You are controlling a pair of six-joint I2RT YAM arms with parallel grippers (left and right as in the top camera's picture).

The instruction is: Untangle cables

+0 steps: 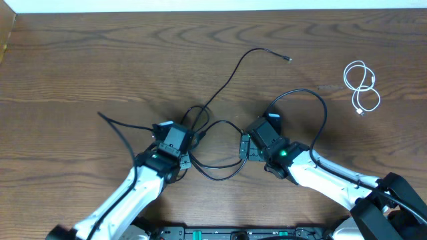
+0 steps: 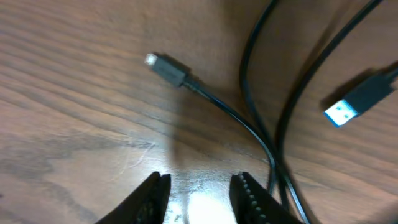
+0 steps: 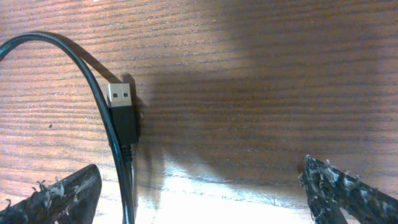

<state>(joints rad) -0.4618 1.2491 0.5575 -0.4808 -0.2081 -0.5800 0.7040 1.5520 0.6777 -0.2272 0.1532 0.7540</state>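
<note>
Cables (image 1: 220, 179) lie tangled on the worktop (image 1: 80, 60). Our left fingers (image 2: 152, 199), parted and empty, are nearer: a small plug (image 2: 168, 68) sits at twelve o'clock, axis ten-to-four. Right fingers (image 3: 59, 196) gape empty.

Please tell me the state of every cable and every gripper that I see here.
white cable: loosely coiled, lying apart from the others.
black cables: tangled, looping across one another, not held.
left gripper: open, nothing between the fingers.
right gripper: wide open, holding nothing.
</note>
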